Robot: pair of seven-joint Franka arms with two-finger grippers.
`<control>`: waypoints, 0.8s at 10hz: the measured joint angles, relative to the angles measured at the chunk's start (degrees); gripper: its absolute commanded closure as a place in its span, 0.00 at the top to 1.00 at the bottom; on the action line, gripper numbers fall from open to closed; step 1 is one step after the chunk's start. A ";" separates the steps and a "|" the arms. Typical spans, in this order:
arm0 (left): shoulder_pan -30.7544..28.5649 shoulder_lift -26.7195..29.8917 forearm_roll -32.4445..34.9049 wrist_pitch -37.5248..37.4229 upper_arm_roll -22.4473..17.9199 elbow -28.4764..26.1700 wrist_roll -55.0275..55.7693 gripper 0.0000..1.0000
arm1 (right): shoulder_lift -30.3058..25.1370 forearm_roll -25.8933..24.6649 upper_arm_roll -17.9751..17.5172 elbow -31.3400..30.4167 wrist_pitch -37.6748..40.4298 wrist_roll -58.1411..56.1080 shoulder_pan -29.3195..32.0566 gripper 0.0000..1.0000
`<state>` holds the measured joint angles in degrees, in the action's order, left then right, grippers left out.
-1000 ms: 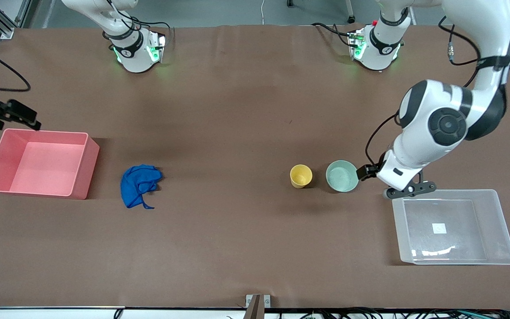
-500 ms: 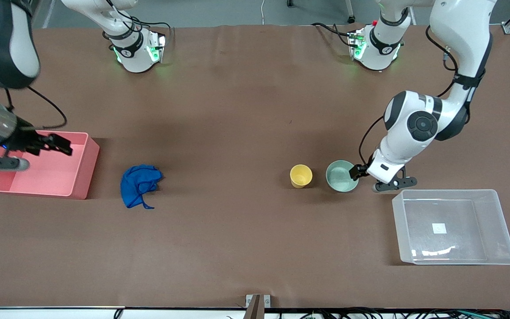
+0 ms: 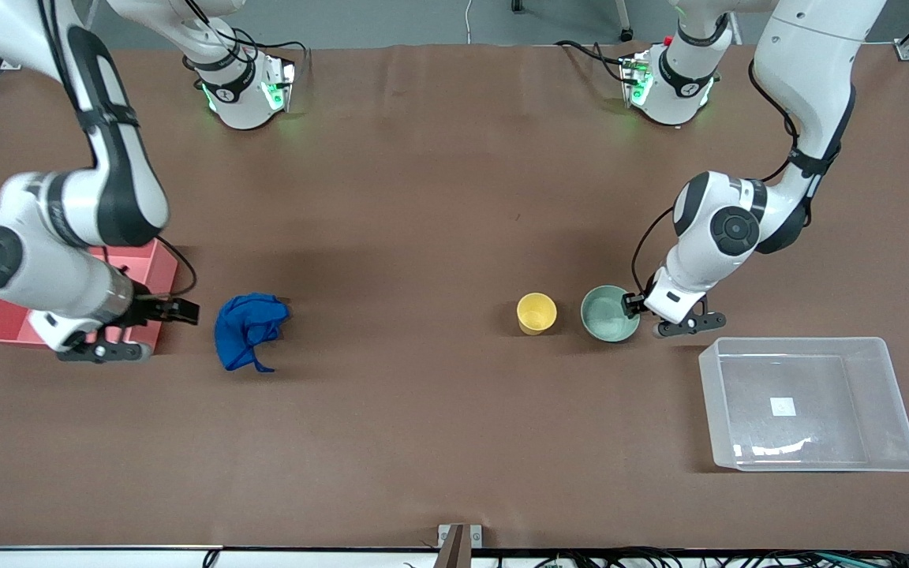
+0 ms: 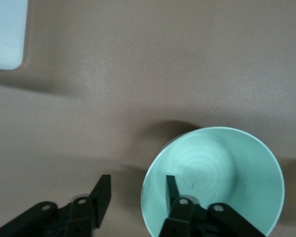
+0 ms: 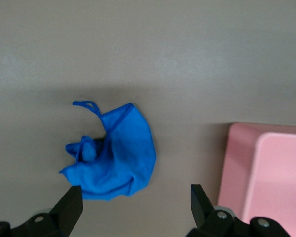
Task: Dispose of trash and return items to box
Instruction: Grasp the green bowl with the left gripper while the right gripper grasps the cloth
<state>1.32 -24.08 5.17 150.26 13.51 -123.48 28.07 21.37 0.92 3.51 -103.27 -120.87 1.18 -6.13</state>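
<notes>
The blue rag [image 3: 248, 330] lies bunched on the table beside the pink bin; it also shows in the right wrist view [image 5: 116, 158]. My right gripper [image 3: 183, 312] is open and empty, high over the table between the bin and the rag [image 5: 135, 193]. The yellow cup [image 3: 536, 312] and the mint-green bowl [image 3: 609, 313] stand side by side. My left gripper [image 3: 634, 304] is open at the bowl's rim [image 4: 137, 183], one finger inside the bowl [image 4: 222, 182] and one outside. The clear box [image 3: 809, 402] stands empty, nearer to the front camera than the bowl.
The pink bin [image 3: 161, 272] stands at the right arm's end of the table, partly hidden by the right arm; its corner shows in the right wrist view [image 5: 266, 168]. A corner of the clear box shows in the left wrist view [image 4: 7, 29].
The right arm has swung from over the pink bin toward the rag. The left gripper has come down to the bowl's rim.
</notes>
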 measured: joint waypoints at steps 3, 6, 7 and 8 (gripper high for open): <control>0.09 -0.28 0.00 1.64 0.11 0.74 0.27 0.00 | 5.18 0.46 -0.10 -3.24 -9.18 0.17 -2.02 0.96; -1.13 5.14 0.00 -5.63 0.04 6.07 0.55 0.00 | 6.55 1.70 -0.16 -8.61 -14.41 0.45 -4.36 0.96; -2.21 7.02 0.00 -13.09 0.00 10.34 0.37 0.00 | 6.73 1.81 -0.18 -9.43 -14.47 0.48 -5.01 0.96; -3.13 8.14 0.00 -19.82 -0.04 15.01 -0.17 0.00 | 6.86 1.91 -0.17 -10.05 -14.48 0.49 -5.41 0.87</control>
<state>-1.81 -15.93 5.17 130.44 13.47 -108.47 27.90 28.22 2.83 3.33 -113.32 -135.35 1.67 -11.54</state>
